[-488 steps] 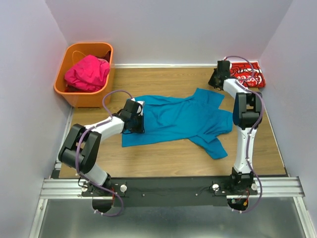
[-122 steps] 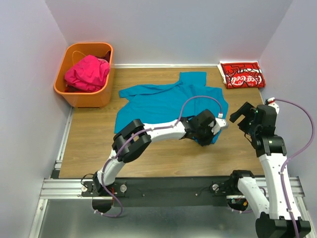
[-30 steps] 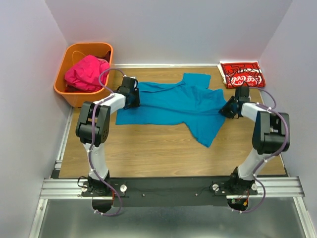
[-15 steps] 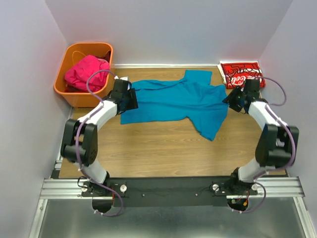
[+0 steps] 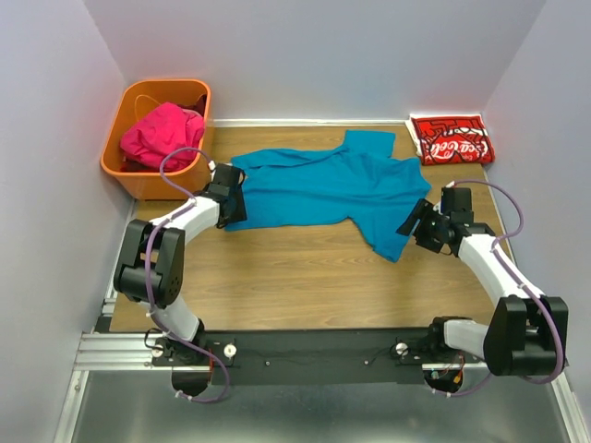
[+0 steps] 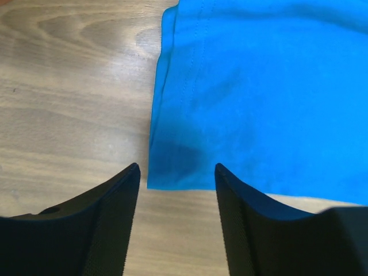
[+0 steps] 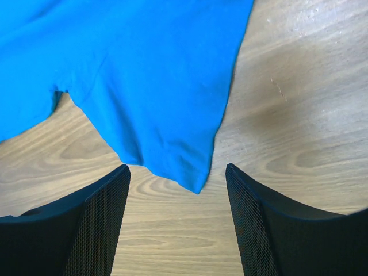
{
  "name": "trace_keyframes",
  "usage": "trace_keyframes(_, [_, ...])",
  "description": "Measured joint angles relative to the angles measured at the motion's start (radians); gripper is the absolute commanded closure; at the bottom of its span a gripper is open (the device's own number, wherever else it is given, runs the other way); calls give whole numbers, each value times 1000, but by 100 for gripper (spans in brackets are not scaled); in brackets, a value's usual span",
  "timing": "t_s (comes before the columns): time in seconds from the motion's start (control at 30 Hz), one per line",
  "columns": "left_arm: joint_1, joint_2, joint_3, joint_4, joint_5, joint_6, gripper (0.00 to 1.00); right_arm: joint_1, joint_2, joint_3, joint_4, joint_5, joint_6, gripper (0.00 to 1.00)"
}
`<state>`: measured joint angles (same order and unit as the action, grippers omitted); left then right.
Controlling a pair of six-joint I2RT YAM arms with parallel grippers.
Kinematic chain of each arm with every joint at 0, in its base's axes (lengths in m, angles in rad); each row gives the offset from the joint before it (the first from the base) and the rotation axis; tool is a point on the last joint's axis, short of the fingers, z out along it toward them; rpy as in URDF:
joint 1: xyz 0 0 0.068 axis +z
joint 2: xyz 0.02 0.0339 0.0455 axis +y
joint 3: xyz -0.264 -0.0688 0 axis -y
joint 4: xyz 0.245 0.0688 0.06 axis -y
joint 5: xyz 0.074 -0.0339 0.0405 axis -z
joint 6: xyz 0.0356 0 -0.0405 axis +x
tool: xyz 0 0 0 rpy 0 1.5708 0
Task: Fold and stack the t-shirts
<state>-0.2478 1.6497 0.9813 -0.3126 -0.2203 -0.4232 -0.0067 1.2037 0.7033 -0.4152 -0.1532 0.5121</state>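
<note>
Teal t-shirt (image 5: 323, 189) now lies spread on the bench (image 5: 277, 277), released within the last second; left fingers (image 6: 109, 224) are closing at a corner, right fingers (image 7: 98, 224) stand open, empty, drawn back from another, so folding can probably begin.

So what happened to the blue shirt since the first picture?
The blue shirt got pulled farther back and is still about as wide. Both hands let go: the left hand is closing again, the right hand is open, and both have backed off to its near corners. The pink shirt in the orange basket and the folded red shirt stayed put.
</note>
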Motion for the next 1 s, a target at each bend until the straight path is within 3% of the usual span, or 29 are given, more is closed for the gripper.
trace_keyframes(0.5, [0,78,23,-3,-42,4,48,0,-43,-11,-7,-4,-21,25])
trace_keyframes(0.73, [0,80,13,26,-43,5,69,0,-50,-11,-34,42,-38,25])
trace_keyframes(0.8, [0,82,10,37,-43,10,83,0,-42,-11,-42,58,-43,25])
trace_keyframes(0.83, [0,82,10,41,-43,9,84,7,-36,-11,-46,65,-43,25])
trace_keyframes(0.9, [0,84,8,49,-45,13,100,17,-23,-10,-52,80,-43,25])
trace_keyframes(1.0, [0,84,5,59,-45,19,100,49,5,-6,-59,105,-43,26])
